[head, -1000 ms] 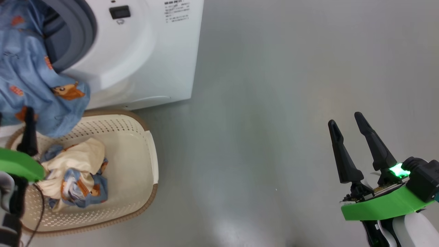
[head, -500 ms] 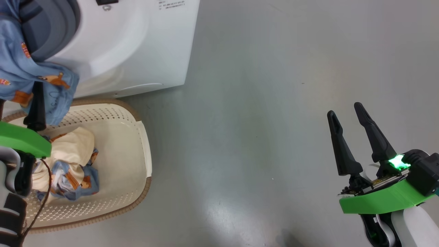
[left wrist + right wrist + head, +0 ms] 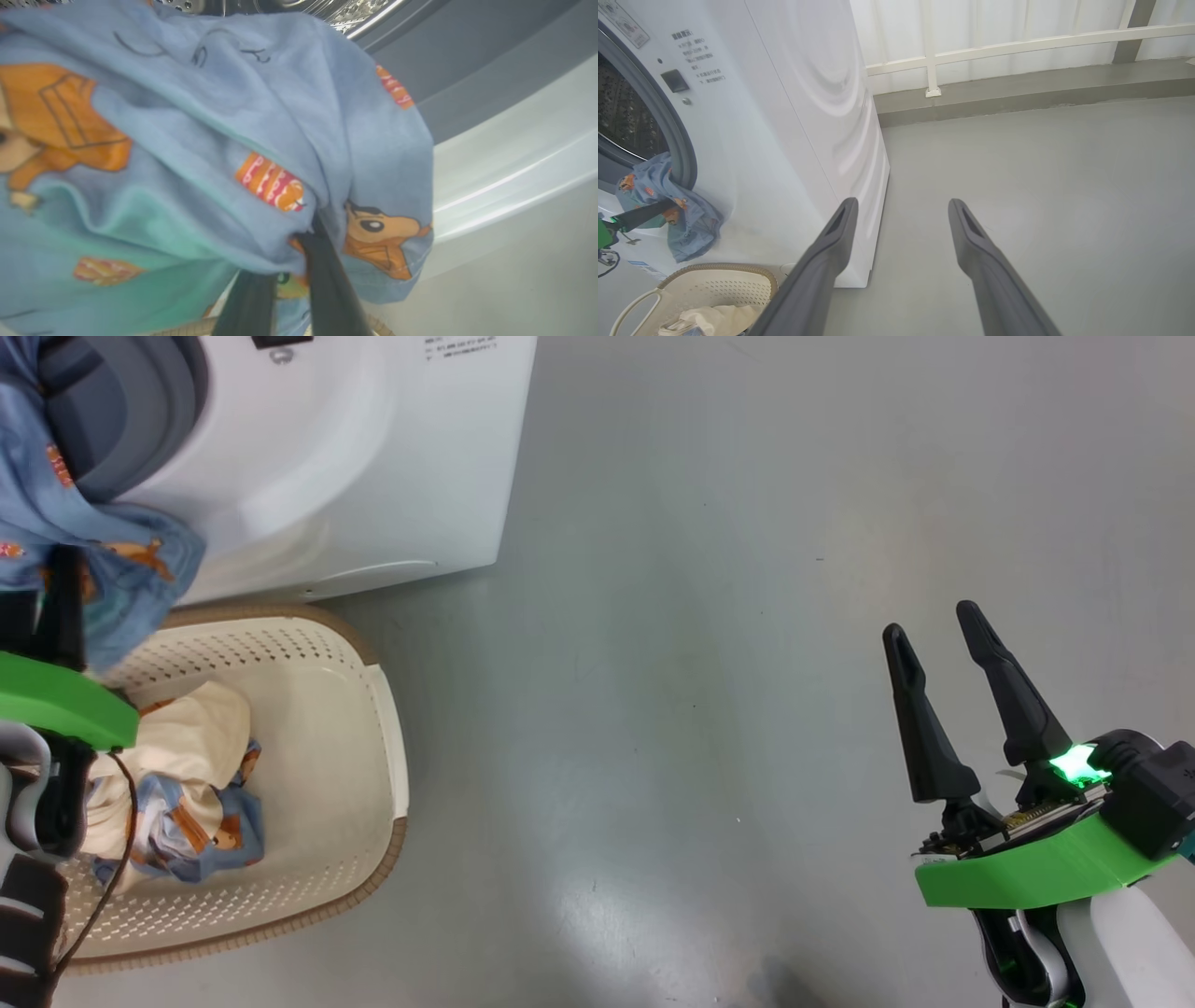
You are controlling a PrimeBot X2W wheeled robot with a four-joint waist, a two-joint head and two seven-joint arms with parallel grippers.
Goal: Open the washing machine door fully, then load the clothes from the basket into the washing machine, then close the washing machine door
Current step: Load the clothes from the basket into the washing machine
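Fabric (image 3: 261, 130), soft blue with orange bear prints, is hanging pinched in the left claw (image 3: 312, 238), the white washing machine (image 3: 373, 457) presenting its steel drum (image 3: 359, 10) straight ahead; the right claw (image 3: 929, 619) is gaping idle.

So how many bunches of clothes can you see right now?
2: blue bear-print cloth hanging from the washing machine mouth, and a cream-and-blue bundle in the basket. More may be hidden in the drum.

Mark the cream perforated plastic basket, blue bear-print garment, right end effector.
cream perforated plastic basket (image 3: 322, 737), head view, inner wall
blue bear-print garment (image 3: 303, 107), left wrist view, middle fold
right end effector (image 3: 929, 619), head view, between fingertips
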